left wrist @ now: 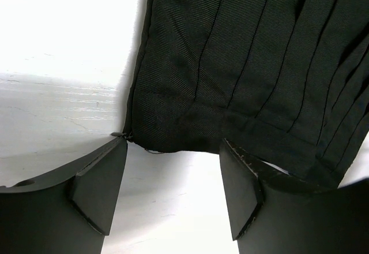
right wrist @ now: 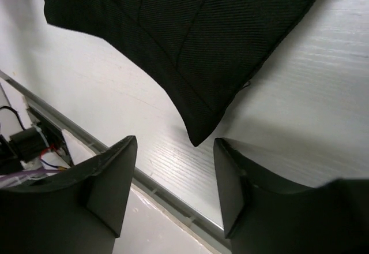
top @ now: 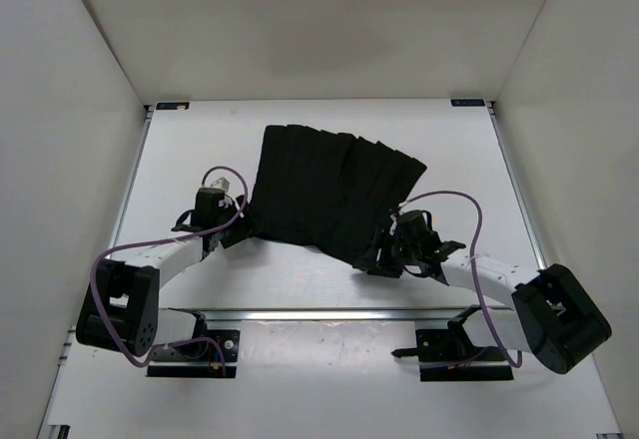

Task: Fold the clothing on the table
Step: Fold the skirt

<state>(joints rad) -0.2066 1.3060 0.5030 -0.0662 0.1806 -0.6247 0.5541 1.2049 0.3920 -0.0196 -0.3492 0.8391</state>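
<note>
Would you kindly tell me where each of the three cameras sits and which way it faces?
Top external: fixed above and behind the bases, looking down on the table and black clothing; left arm, right arm, left tool and right tool all show.
Left wrist: rides the left arm, looking along its open fingers at the clothing's near left corner.
Right wrist: rides the right arm, looking past its open fingers at the clothing's near right corner.
Shared: all three views see the clothing on the white table.

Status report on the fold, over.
Left pincer open at near-left corner of clothing. Right pincer open at near-right corner. Clothing flat, unfolded. Nothing in the way.
</note>
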